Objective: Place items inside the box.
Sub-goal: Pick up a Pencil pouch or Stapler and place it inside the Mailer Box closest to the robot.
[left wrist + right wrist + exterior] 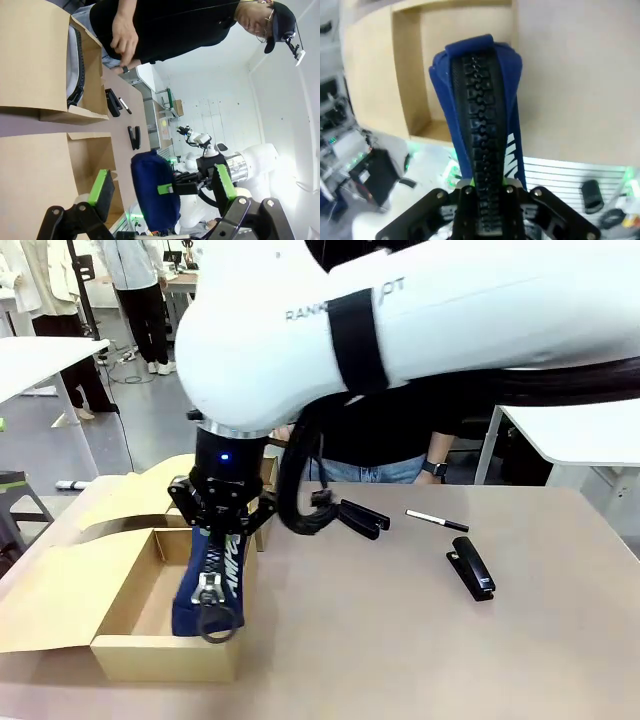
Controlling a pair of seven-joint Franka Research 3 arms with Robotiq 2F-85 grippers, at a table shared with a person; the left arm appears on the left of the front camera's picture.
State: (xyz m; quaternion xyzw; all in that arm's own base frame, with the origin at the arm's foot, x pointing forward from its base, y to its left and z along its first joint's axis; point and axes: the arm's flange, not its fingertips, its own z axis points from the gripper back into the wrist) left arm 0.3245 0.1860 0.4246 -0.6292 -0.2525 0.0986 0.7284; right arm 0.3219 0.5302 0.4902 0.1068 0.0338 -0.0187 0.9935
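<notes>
**Pouch held on end over the open box**

The right gripper (225,512) is clamped narrow on the top end of the navy pouch (214,575). The pouch hangs upright, zip facing the robot's side, its lower end still above the box (160,658) close to the near right corner. Held on end like this, it goes in narrow end first and clears the walls, and the flap lid (45,600) lies folded out to the box's left (out of the way of a descent from above). The pouch is not yet released, so I judge the placing to be midway.

The left gripper (162,181) stands wide with nothing in it, just off the box and facing the hanging pouch, probably waiting.

The other items lie on the bench (400,650), all to the right of the box. The black clip-like piece (358,518) is nearest, the pen (437,520) is beyond it, and the stapler (471,570) is farthest out.

How far the pouch's lower end is above the box floor I cannot tell, since the near wall and the pouch itself cover that spot. The lettering reads only in part. The white arm covers most of the person (400,440) standing beyond the box. A second box (30,55) sits past the first, holding something grey with a zip that I cannot identify.
</notes>
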